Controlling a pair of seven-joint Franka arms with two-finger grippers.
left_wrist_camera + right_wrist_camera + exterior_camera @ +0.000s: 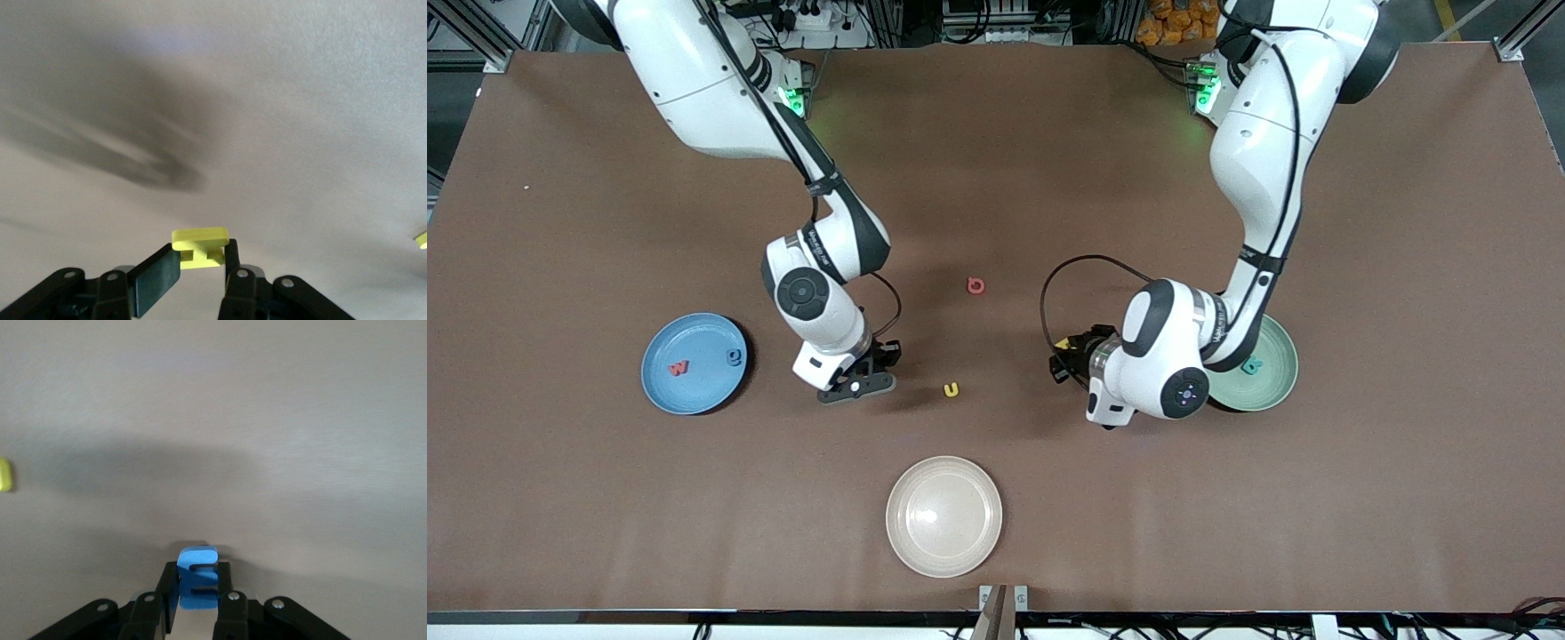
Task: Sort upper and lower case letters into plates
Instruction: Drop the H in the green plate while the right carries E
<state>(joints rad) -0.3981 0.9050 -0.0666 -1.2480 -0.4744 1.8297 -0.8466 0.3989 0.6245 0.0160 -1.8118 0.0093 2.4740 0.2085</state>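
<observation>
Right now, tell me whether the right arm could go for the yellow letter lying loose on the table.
Probably not yet. The yellow letter lies in the open beside the right gripper, nothing between them, but its fingers are shut on a blue letter, which must be dropped first.

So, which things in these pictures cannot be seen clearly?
- Front view: the left end effector and its yellow letter are mostly covered by the left arm's wrist.
- Front view: the green plate is partly under that arm; its teal letter is too small to read.
- Left wrist view: another yellow piece is cut by the edge.
</observation>
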